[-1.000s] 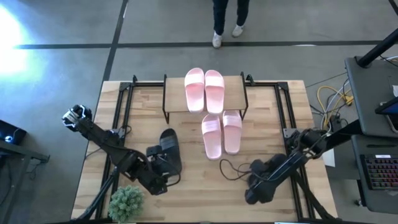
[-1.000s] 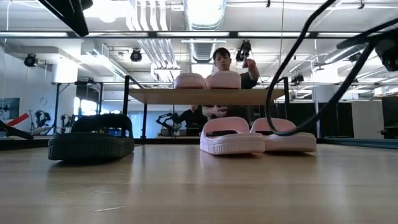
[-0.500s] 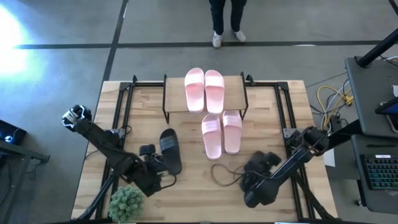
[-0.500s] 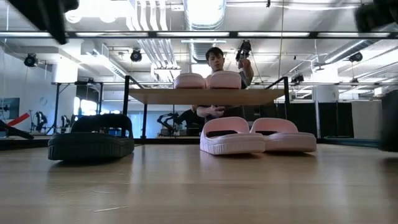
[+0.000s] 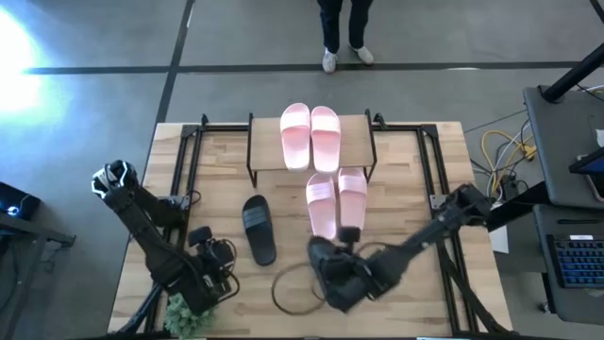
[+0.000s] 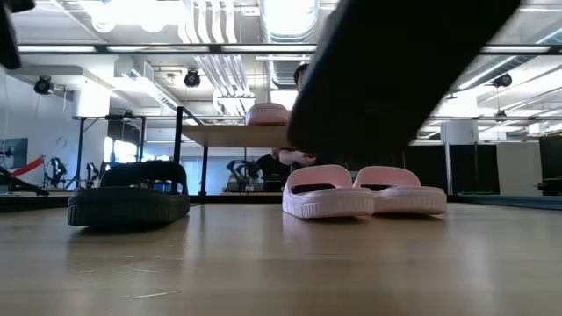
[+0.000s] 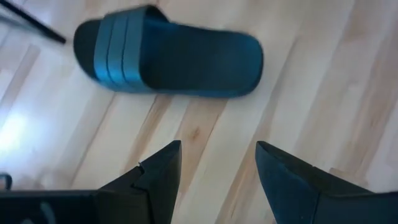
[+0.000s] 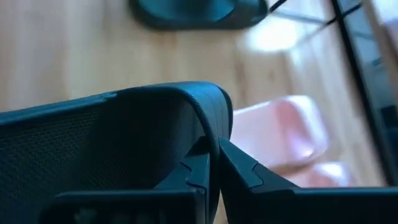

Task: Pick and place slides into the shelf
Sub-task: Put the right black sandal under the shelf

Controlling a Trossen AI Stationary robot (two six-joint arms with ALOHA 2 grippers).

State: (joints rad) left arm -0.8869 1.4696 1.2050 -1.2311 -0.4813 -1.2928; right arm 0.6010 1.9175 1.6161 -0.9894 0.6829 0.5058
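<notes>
The shelf [image 5: 264, 146] stands at the table's far middle with two pink slides [image 5: 310, 137] lying on its top board. Two more pink slides [image 5: 335, 200] lie side by side on the table in front of it. One black slide [image 5: 258, 229] lies flat on the table left of them. My left gripper [image 7: 217, 162] stands open near and left of that slide, with nothing between its fingers. My right gripper [image 5: 326, 266] is shut on a second black slide [image 6: 395, 70] near the table's front middle. My right gripper pinches a thin curved edge [image 8: 214, 134] of the black slide between its two fingers; it looks like the strap, but I cannot tell for sure. The slide is lifted clear of the table and tilted, filling the upper part of the low view.
A small green plant [image 5: 189, 316] stands at the near left corner by the left arm. A dark cable loop [image 5: 294, 283] lies on the wood near the right gripper. A person [image 5: 344, 33] stands beyond the table's far edge. Bare wood lies at the near right.
My right gripper has swung toward the table's left edge, carrying the black slide from the near right to the front middle, lifted clear. My left gripper has drawn back from the other black slide toward the near left corner; that slide lies still.
</notes>
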